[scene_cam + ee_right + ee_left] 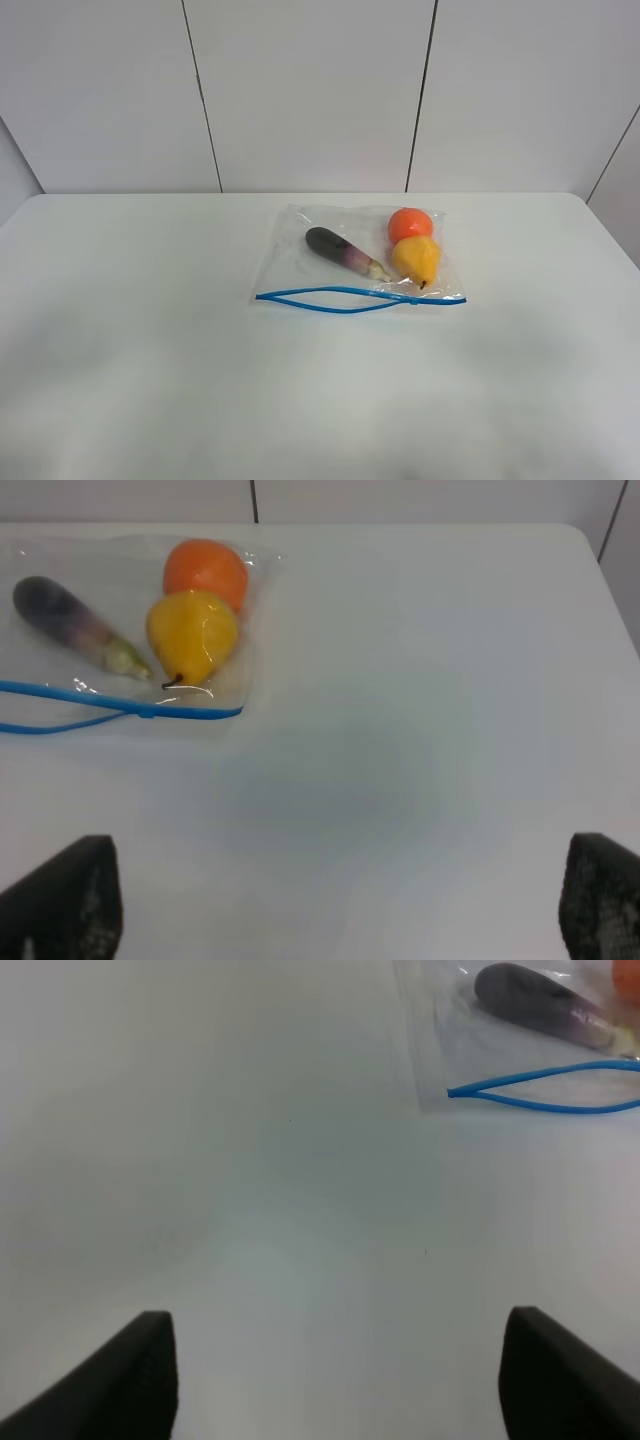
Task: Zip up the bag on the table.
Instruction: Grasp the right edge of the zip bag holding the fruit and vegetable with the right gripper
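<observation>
The clear zip bag [300,268] lies flat on the white table [140,360], right of centre. It holds an orange fruit [410,223], a yellow pear [416,258] and a purple eggplant [338,249]. Its blue zipper strip [350,297] faces the front; the two tracks gape apart along the left part and meet near the right end. My left gripper [335,1380] is open and empty, well short of the bag's left corner [450,1092]. My right gripper [335,910] is open and empty, off to the right of the bag [120,685]. Neither gripper shows in the exterior view.
White wall panels [310,90] stand behind the table's far edge. The table's right edge [600,580] runs well to the right of the bag. Bare tabletop lies around the bag.
</observation>
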